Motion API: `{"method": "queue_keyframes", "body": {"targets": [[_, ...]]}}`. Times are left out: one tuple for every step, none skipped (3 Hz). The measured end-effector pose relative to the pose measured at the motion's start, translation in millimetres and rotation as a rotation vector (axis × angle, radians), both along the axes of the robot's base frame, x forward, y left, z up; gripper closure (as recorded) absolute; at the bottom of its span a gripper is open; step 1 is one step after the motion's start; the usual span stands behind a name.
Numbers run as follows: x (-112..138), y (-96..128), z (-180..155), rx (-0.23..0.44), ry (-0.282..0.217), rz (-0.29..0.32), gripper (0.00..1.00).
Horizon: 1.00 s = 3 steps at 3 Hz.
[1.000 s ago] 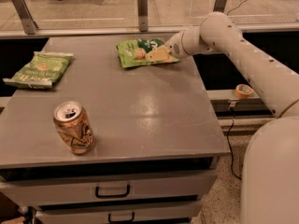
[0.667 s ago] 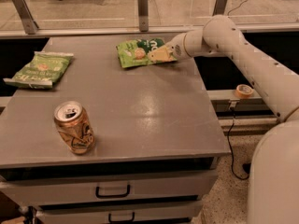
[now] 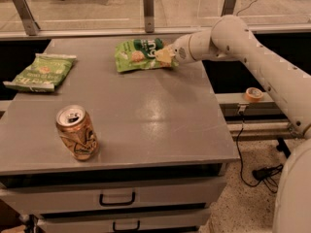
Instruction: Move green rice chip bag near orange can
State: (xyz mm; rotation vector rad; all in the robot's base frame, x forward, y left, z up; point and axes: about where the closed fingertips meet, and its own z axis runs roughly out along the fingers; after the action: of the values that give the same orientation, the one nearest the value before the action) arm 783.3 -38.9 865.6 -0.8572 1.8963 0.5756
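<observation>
The green rice chip bag (image 3: 137,54) lies flat at the back middle of the grey table (image 3: 155,115), bright green with white letters and tan rice-cake pictures. The gripper (image 3: 164,56) reaches in from the right on a white arm and sits at the bag's right end, over its edge. The orange can (image 3: 77,132) stands upright near the front left of the table, far from the bag and the gripper.
A paler green bag (image 3: 41,72) lies at the table's left edge. A roll of tape (image 3: 253,93) sits on a ledge to the right of the table. Drawers (image 3: 116,198) are below the tabletop. A cable (image 3: 248,154) runs on the floor at the right.
The gripper has stayed at the bag's right end; the bag has shifted slightly left, and the can has not visibly moved.
</observation>
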Motion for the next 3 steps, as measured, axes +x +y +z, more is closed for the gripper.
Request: {"method": "queue_keyframes", "body": {"targets": [[-11, 21, 28, 0.014, -0.072, 0.065, 1.00], [-11, 21, 27, 0.014, -0.072, 0.065, 1.00], [-21, 59, 29, 0.083, -0.075, 0.141, 1.00]]}}
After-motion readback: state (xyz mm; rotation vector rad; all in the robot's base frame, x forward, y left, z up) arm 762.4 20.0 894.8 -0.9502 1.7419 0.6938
